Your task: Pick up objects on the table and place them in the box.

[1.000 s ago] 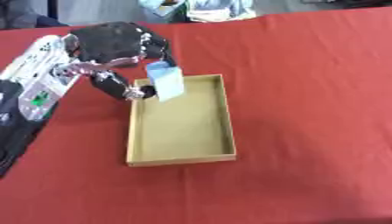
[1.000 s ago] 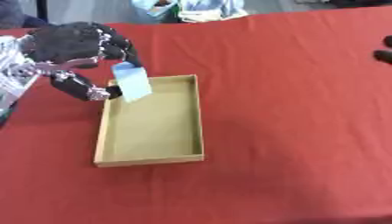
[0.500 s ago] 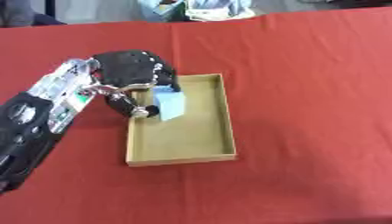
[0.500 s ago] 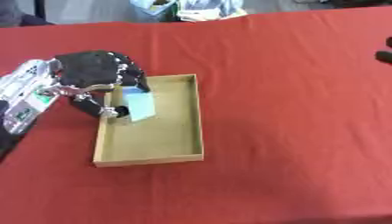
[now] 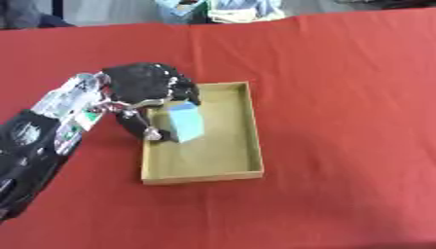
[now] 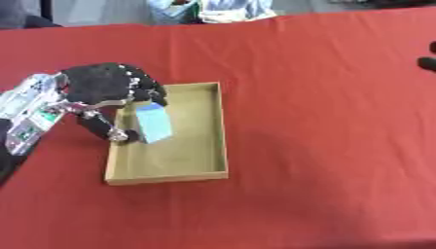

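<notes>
Both views look steeply down from the robot's head onto the red table (image 5: 340,97), facing away from the robot toward the far edge at the top. They share nearly everything; the cardboard box (image 5: 247,131) sits further left in the right eye view, which alone catches a dark shape (image 6: 427,56) at its right edge.

There is one shallow cardboard box (image 5: 220,155), open on top, just beside the left hand (image 5: 146,87) on its right side. There is one light blue block (image 5: 187,122), directly under the curled fingers of this hand and over the left part of the box. One robot hand is fully seen, the left one. At the right edge of the right eye view, well apart from the left hand, one dark shape (image 6: 428,57) shows; it cannot be identified. One red cloth-covered table (image 5: 340,97) carries all of it.
</notes>
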